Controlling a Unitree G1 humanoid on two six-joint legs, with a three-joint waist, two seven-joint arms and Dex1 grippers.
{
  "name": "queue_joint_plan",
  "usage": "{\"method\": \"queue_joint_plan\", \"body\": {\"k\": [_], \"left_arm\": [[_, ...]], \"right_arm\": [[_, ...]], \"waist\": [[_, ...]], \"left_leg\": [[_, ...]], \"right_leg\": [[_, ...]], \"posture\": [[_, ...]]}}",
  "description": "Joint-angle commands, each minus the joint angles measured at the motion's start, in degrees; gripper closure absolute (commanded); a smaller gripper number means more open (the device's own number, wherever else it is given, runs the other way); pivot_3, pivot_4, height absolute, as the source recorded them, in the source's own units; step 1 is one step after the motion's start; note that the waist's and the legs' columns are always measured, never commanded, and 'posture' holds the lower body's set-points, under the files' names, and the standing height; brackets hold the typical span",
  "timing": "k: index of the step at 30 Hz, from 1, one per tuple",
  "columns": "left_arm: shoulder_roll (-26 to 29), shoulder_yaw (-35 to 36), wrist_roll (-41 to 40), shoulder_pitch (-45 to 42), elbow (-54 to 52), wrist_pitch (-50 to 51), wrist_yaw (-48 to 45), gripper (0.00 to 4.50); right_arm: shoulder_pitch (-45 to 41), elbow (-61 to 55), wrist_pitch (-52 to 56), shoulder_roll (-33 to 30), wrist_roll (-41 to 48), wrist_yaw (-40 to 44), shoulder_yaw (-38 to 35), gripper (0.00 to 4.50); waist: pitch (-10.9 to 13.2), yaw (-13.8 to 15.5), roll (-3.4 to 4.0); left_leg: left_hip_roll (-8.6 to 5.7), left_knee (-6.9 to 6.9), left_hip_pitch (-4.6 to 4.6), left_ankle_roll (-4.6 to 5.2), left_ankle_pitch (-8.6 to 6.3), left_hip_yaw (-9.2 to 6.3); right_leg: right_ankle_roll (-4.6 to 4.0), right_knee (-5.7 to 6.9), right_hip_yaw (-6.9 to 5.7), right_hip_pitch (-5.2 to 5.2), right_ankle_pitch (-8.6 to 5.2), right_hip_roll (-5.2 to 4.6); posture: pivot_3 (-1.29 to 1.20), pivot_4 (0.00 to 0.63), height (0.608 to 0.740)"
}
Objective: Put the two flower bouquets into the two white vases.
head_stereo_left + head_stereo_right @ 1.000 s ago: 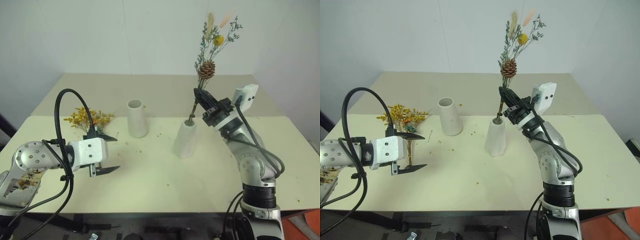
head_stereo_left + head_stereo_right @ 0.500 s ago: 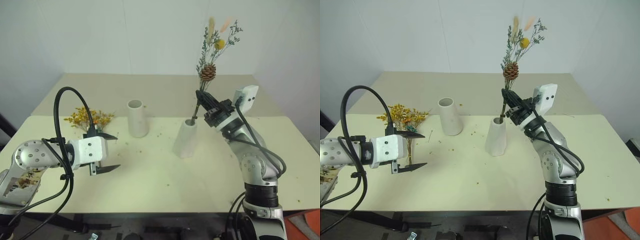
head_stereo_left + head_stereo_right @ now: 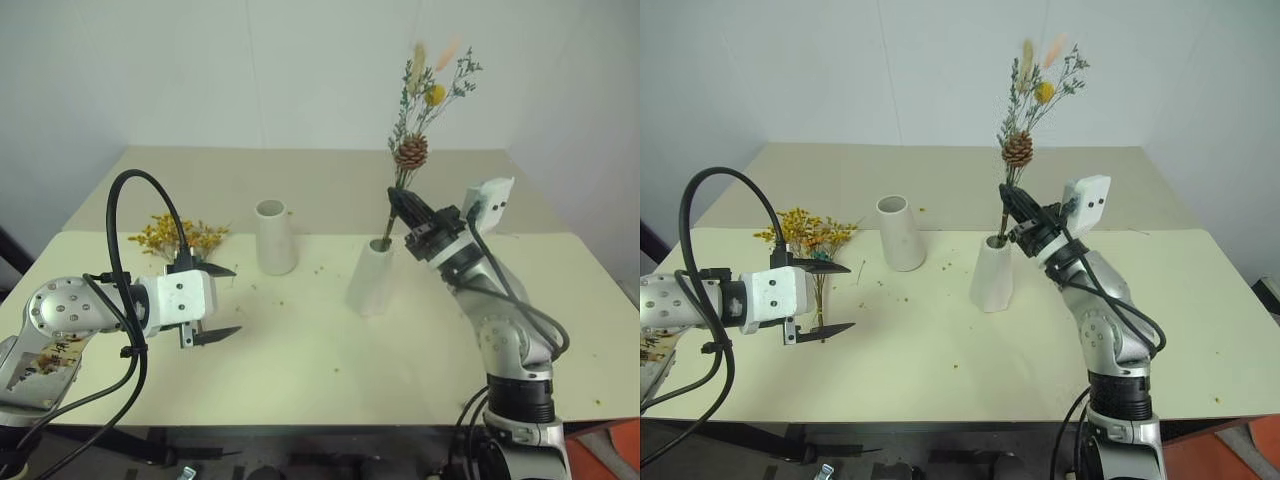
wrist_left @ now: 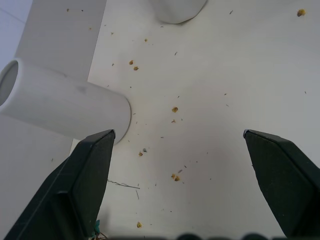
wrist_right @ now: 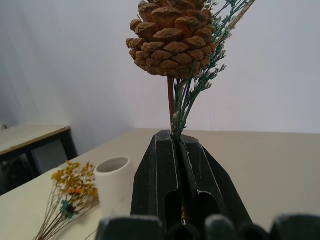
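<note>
My right gripper (image 3: 396, 197) is shut on the stems of the grey-green bouquet (image 3: 412, 150), which has a pine cone (image 5: 172, 35), a yellow ball and pale plumes. The bunch stands upright, and its stem ends reach into the narrow mouth of the tapered white vase (image 3: 372, 280). To the left stands the cylinder vase (image 3: 274, 237), with nothing in it. The yellow-orange bouquet (image 3: 175, 237) lies flat on the table at the left. Just in front of it my left gripper (image 3: 237, 300) hovers open over the table, holding nothing.
The cream table (image 3: 320, 350) carries small flower crumbs (image 4: 175, 109) between the vases. Its far half (image 3: 330, 170) is a second tabletop against a white wall. A black cable (image 3: 125, 230) loops above my left arm.
My right gripper has sunk slightly with the grey-green bouquet, pushing its stems a little lower into the tapered vase. The left gripper has stayed put.
</note>
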Motion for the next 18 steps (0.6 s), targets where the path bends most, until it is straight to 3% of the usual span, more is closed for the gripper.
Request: {"method": "queue_joint_plan", "body": {"k": [1,6,18], "left_arm": [[0.3,0.5,-0.4,-0.4,-1.3,-0.3,0.5,0.00],[0.2,0.4,-0.5,-0.4,-1.5,-0.1,0.6,0.00],[0.2,0.7,-0.2,0.2,-1.5,-0.2,0.7,0.00]], "right_arm": [[1.2,-4.5,-3.5,0.7,-1.2,1.0,2.0,4.46],[4.0,-4.7,-8.9,1.0,-5.4,2.3,5.1,4.46],[4.9,1.9,-16.5,1.9,-10.3,2.0,4.6,4.46]], "waist": [[0.0,0.0,0.00],[0.0,0.1,0.00],[0.0,0.0,0.00]], "left_leg": [[0.00,0.00,0.00,0.00,0.00,0.00],[0.00,0.00,0.00,0.00,0.00,0.00],[0.00,0.00,0.02,0.00,0.00,0.00]], "right_leg": [[0.00,0.00,0.00,0.00,0.00,0.00],[0.00,-0.01,-0.01,0.01,0.00,0.00],[0.00,0.00,-0.01,0.00,0.00,0.01]], "posture": [[0.00,0.150,0.740],[0.00,0.150,0.740],[0.00,0.150,0.740]]}}
